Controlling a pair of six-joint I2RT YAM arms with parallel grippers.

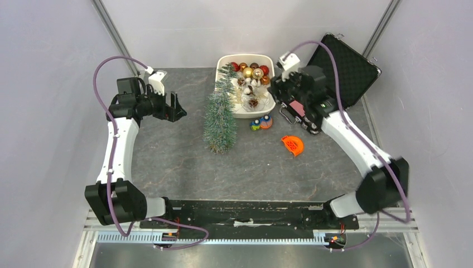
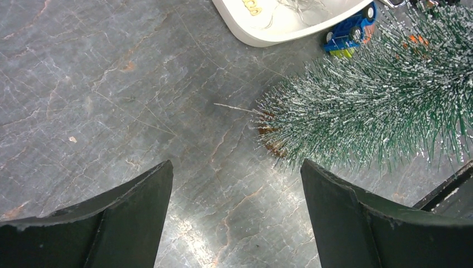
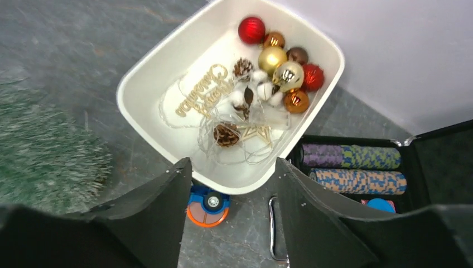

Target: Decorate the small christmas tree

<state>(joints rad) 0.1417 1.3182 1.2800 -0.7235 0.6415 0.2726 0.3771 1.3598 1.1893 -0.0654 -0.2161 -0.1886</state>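
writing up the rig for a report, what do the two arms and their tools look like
Both arms match: the left arm and right arm have white link shells with bulky black joint housings. A purple cable loops along each. The left tool and right tool each carry two broad, matte black fingers tapering to blunt tips.

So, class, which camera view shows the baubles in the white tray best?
The right wrist view: the baubles lie close, sharp and unobstructed in the white tray. The top external view shows them small and distant. The left wrist view catches only a tray corner, no baubles.
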